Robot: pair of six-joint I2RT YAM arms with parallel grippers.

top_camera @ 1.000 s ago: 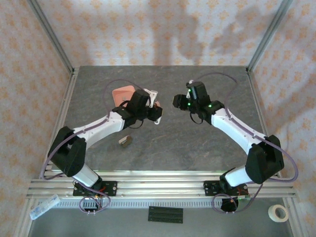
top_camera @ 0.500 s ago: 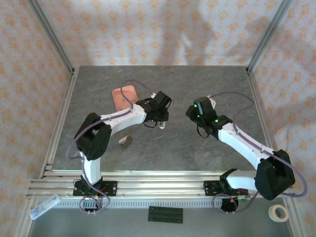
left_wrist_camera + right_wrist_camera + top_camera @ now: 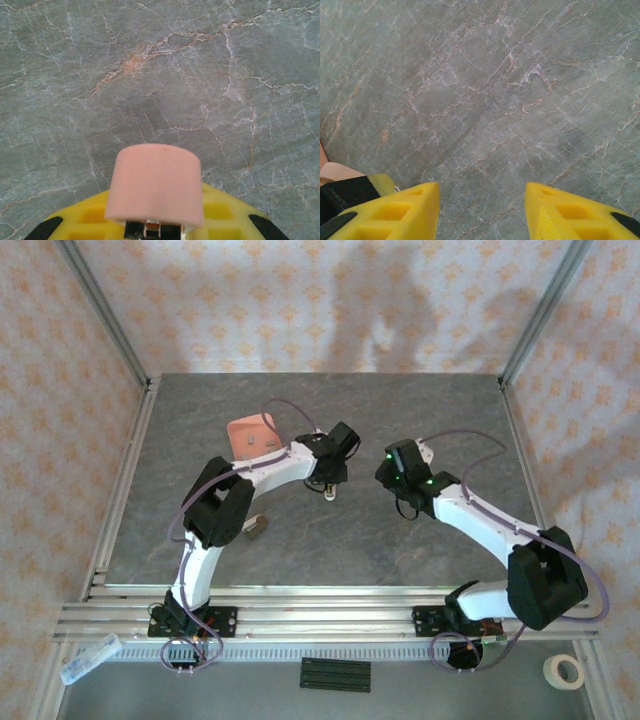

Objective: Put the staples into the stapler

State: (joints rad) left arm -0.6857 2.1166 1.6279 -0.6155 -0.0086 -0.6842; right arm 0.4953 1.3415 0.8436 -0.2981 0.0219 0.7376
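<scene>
Fingers [image 3: 225, 214] of the left gripper [image 3: 156, 220] are clamping tight on the stapler [image 3: 157, 187]. Its pale pink end is jutting out past the yellow pads, with a glint of metal showing beneath it. From above, the stapler [image 3: 328, 491] is hanging over the middle of the desk [image 3: 420, 540], its long axis running on from the fingers and its free end pointing down and towards the near edge. The right gripper [image 3: 481, 200] is hovering just beside it on the right, its jaws standing apart with only bare stone between them. A sliver of pink and black at the left edge of the right wrist view suggests the stapler is lying to that gripper's left. The right arm is therefore looking like the free one for feeding. A salmon-pink tray [image 3: 238, 424] is sitting towards the far-left corner, behind the left arm. A small grey-brown block [image 3: 255, 527] is lying nearer the near-left corner, by the left arm's elbow and well apart from both grippers. It is too small to tell whether it is the staples. The tray's contents are also too small to make out.
</scene>
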